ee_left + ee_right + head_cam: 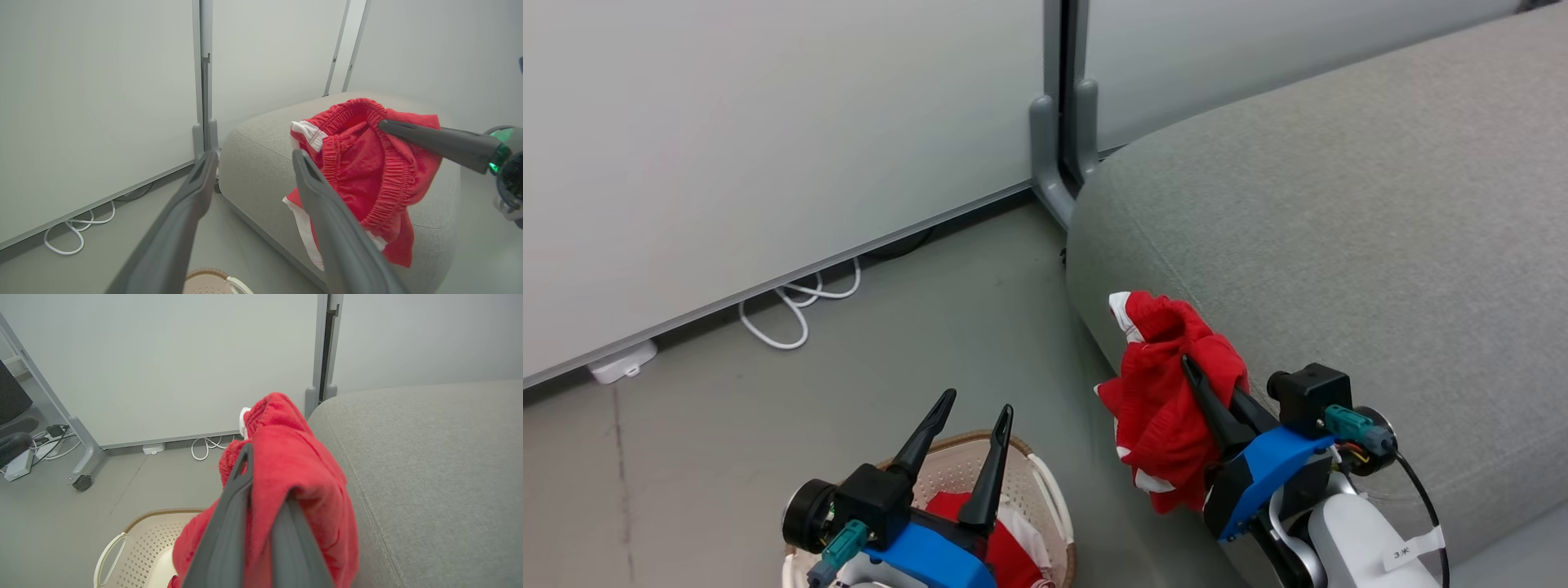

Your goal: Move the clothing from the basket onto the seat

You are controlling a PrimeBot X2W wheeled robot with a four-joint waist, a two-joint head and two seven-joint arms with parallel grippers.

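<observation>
Right gripper (pixel 1207 382) pinches red shorts (pixel 1160 408) hanging beside the seat (pixel 1339 245) edge; left gripper (pixel 978 404) gapes over the basket (pixel 1049 490), second garment (pixel 1005 555) inside; left wrist: elastic waistband likely gives the firmest hold; right wrist: fabric looks light, limp, slippery.

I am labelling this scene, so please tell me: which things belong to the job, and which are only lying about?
Job: held red garment, right gripper, second red garment in the basket, sofa.
Lying about: white cable, white box, partition foot.
</observation>
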